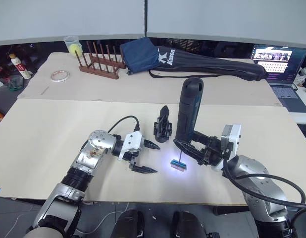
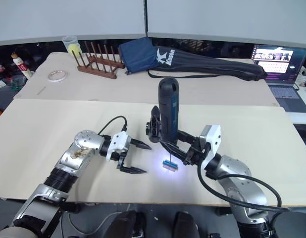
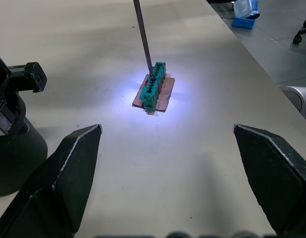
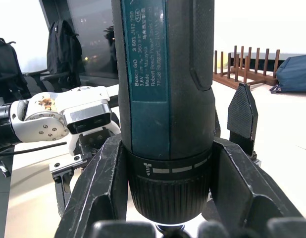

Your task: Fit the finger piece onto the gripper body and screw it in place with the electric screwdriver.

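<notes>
My right gripper (image 1: 185,145) is shut on the electric screwdriver (image 1: 188,110), a thick dark cylinder held upright. Its thin metal bit (image 3: 143,34) points down onto a small green block (image 1: 179,166), lit by the white tip light. The gripper body (image 1: 163,127), a black block with two pointed fingers sticking up, stands on the table just left of the screwdriver. My left gripper (image 1: 157,158) hangs open over the table left of the green block, with nothing between its fingers. The finger piece is on the gripper body.
A long black fabric bag (image 1: 207,62) and a dark blue cloth bag (image 1: 140,53) lie at the back of the table. A wooden rack (image 1: 99,62), a cup (image 1: 73,44) and a tape roll (image 1: 59,75) sit at the back left. A laptop (image 1: 279,62) stands at the far right.
</notes>
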